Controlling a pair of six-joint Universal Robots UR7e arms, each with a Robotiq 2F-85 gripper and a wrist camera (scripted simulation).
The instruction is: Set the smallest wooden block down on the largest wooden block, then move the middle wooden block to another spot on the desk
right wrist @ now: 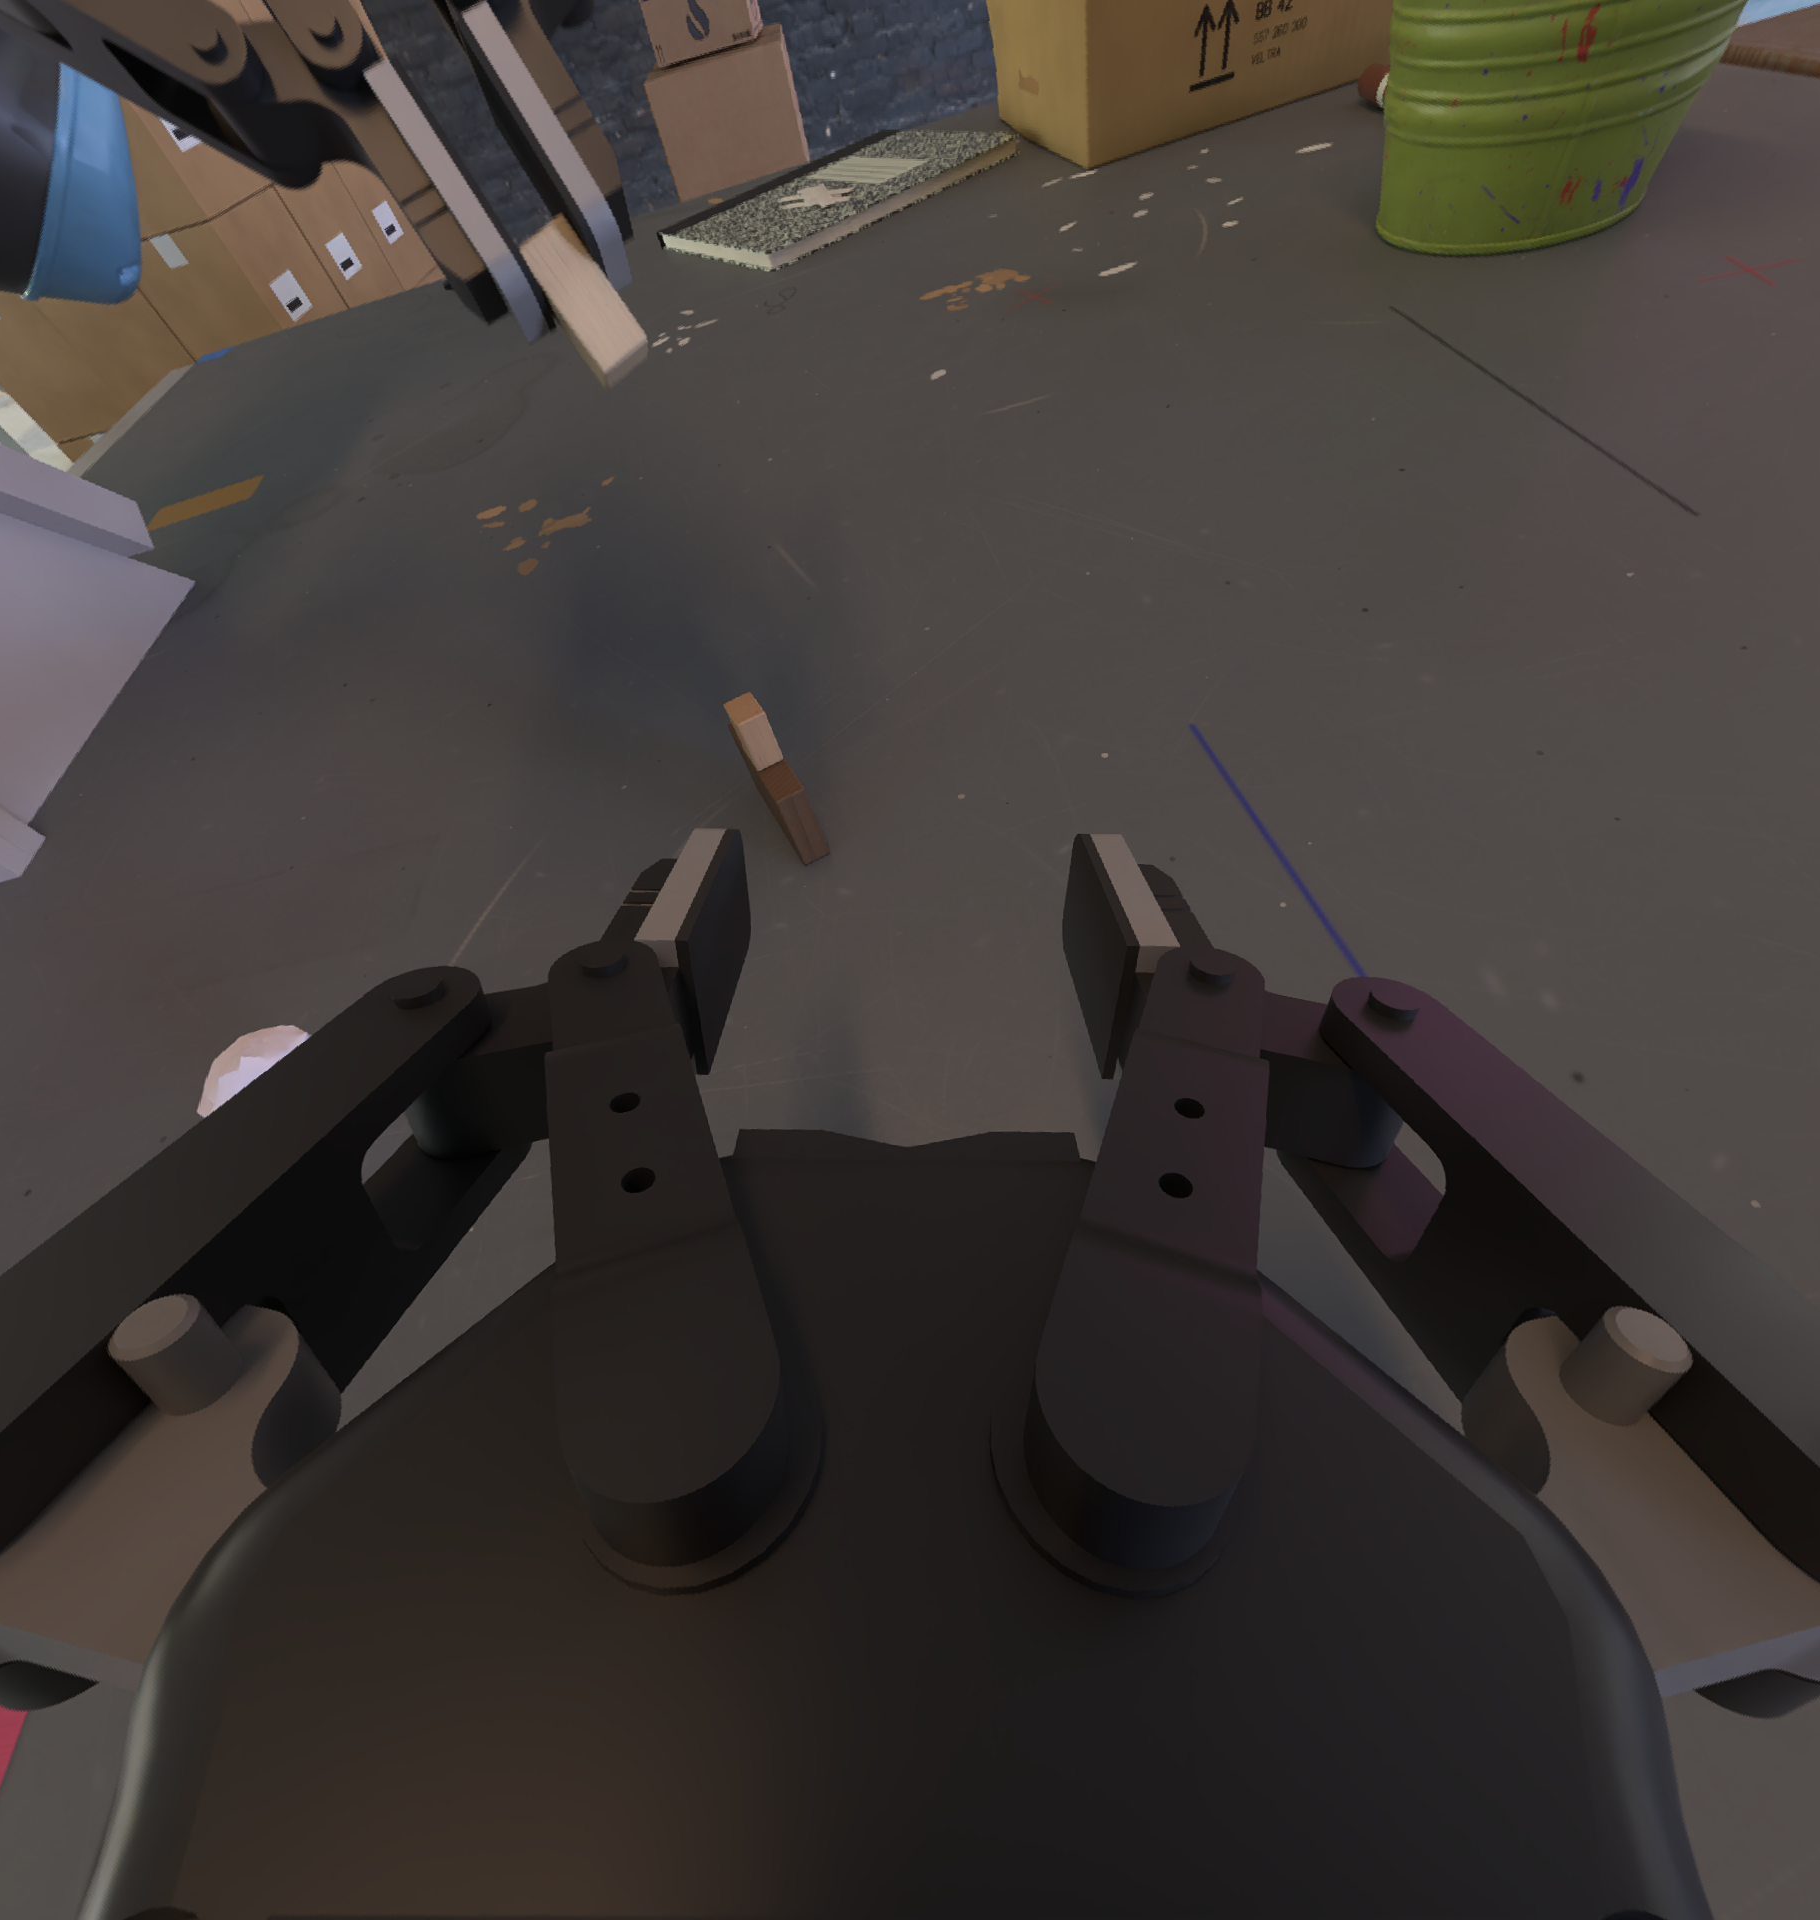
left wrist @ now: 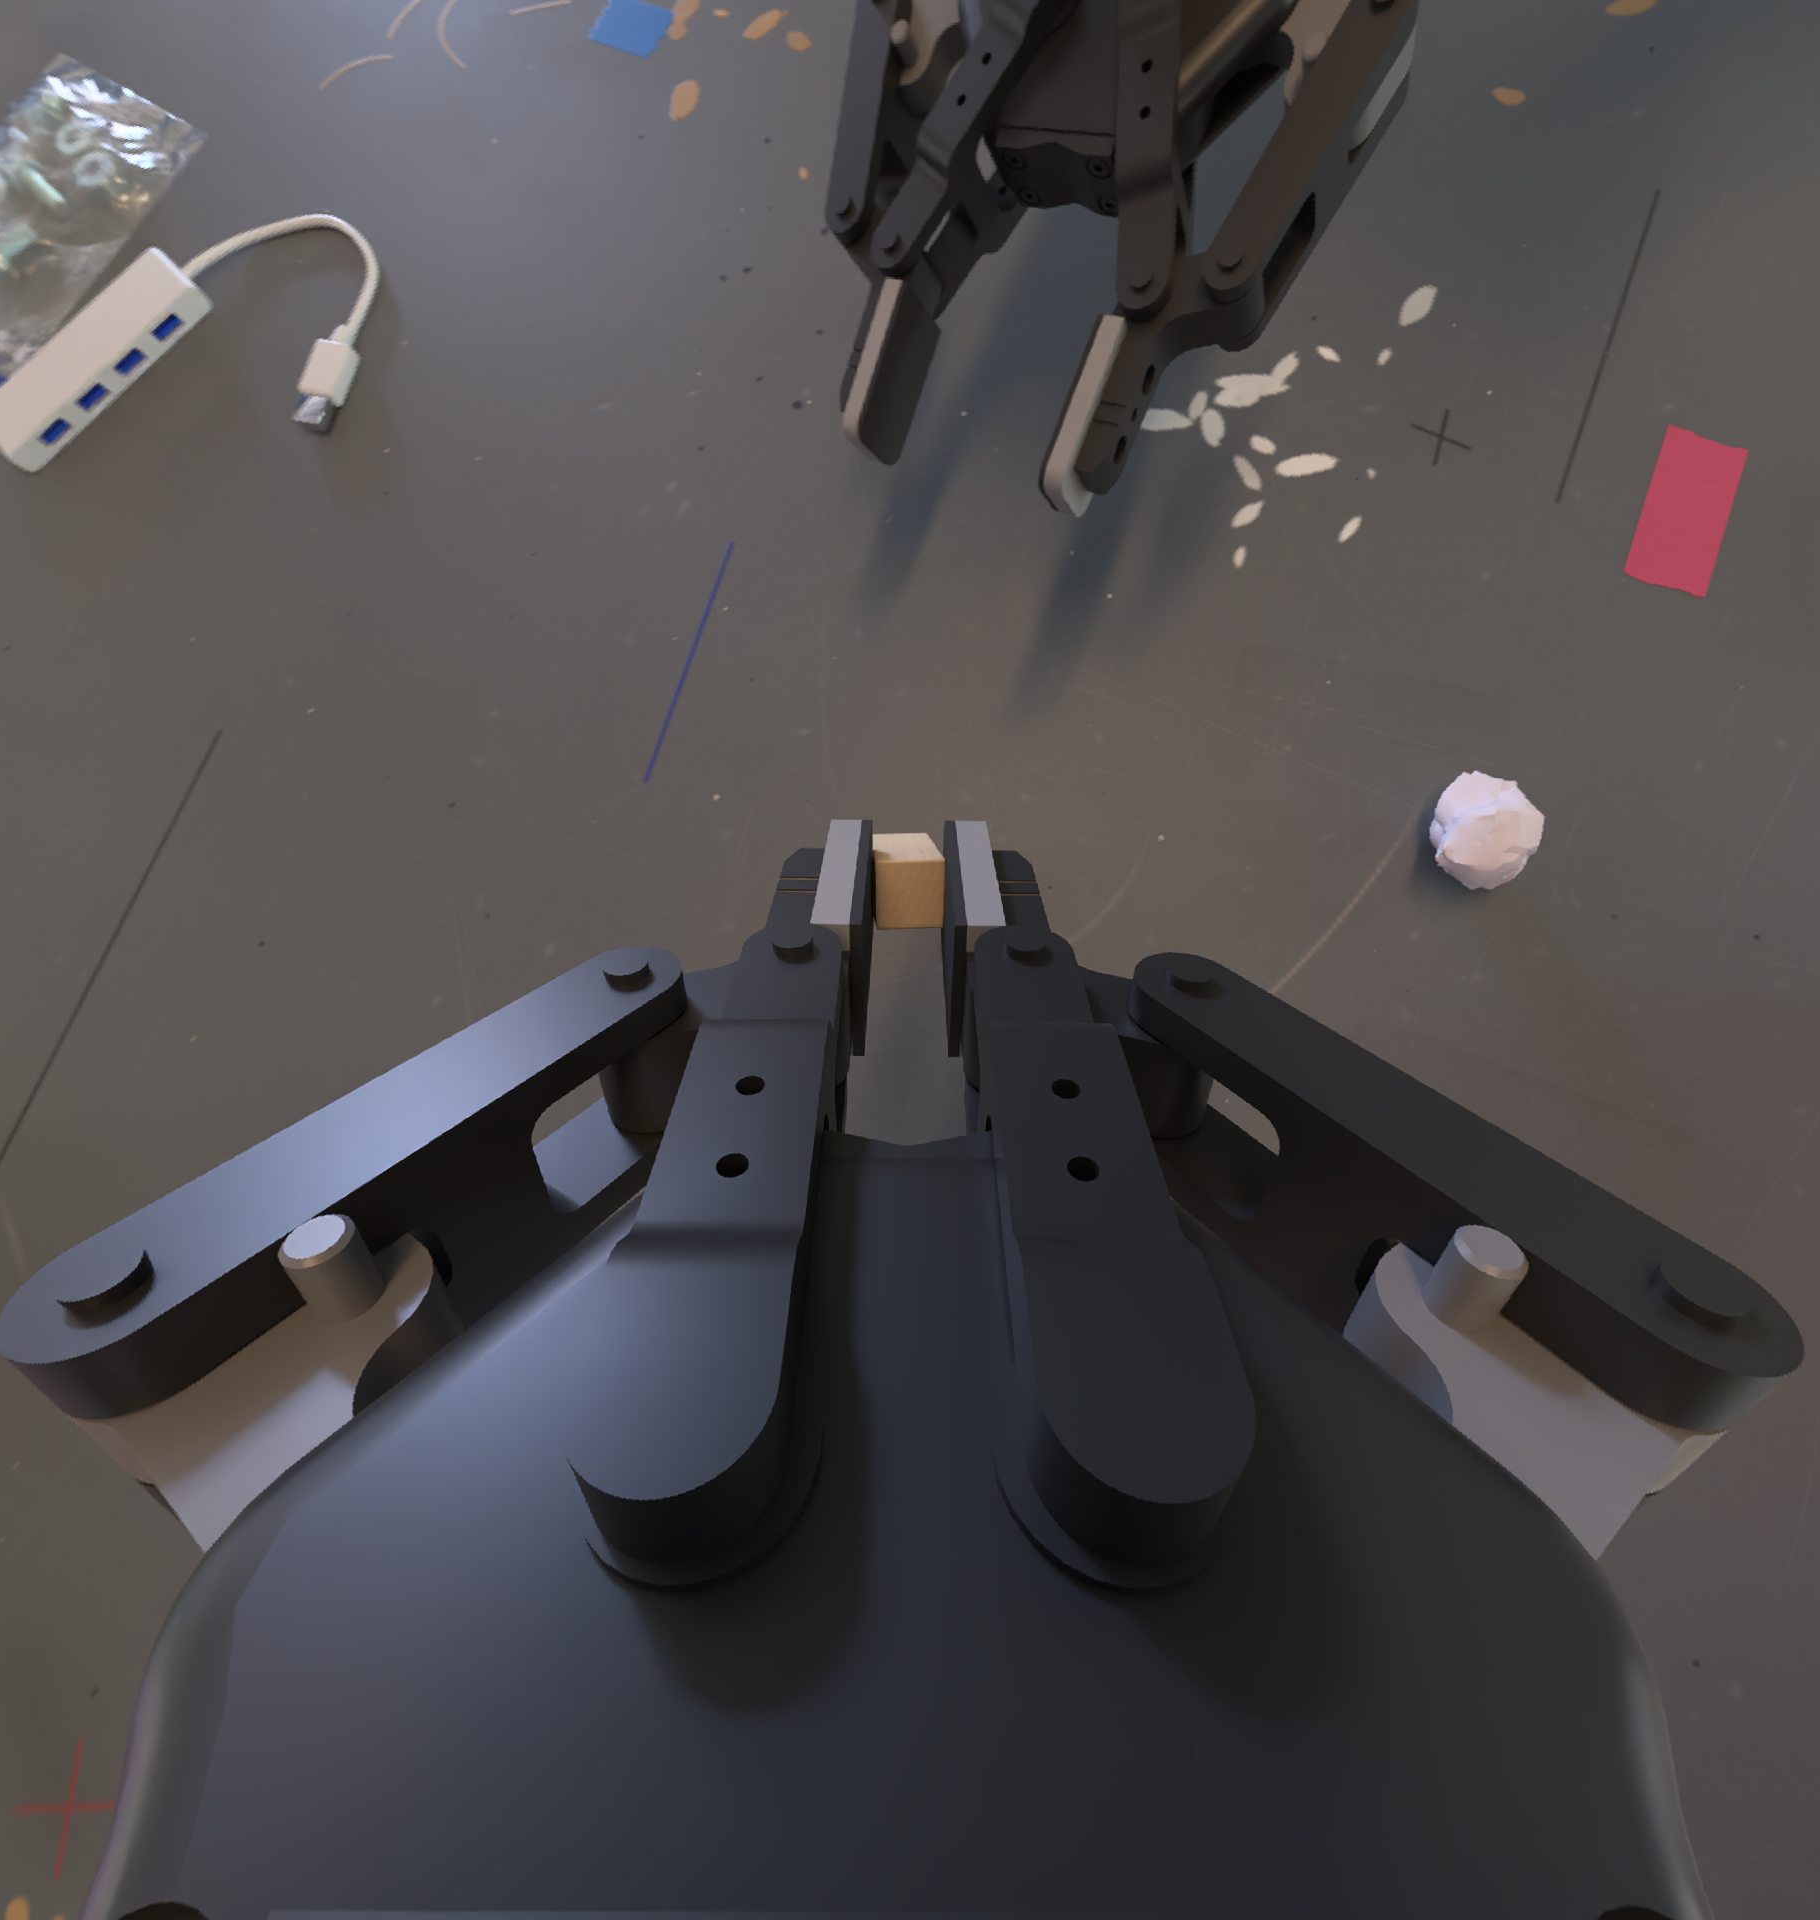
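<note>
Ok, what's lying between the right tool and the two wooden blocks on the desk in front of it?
Nothing. The right wrist view shows only bare desk between the open right tool and the light block and dark block.

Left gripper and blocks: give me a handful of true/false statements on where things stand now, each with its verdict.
1. The left gripper is shut on a wooden block. True.
2. The right gripper holds a block. False: its jaws stand open with nothing between them.
3. In the right wrist view, a small light block lies on a larger, darker block on the desk. True.
4. The held block rests on the desk. False: in the right wrist view it hangs in the air, clear of the surface.
5. A crumpled paper ball lies on the desk. True.
6. The USB hub sits in the green bucket. False: it lies on the desk.
</note>
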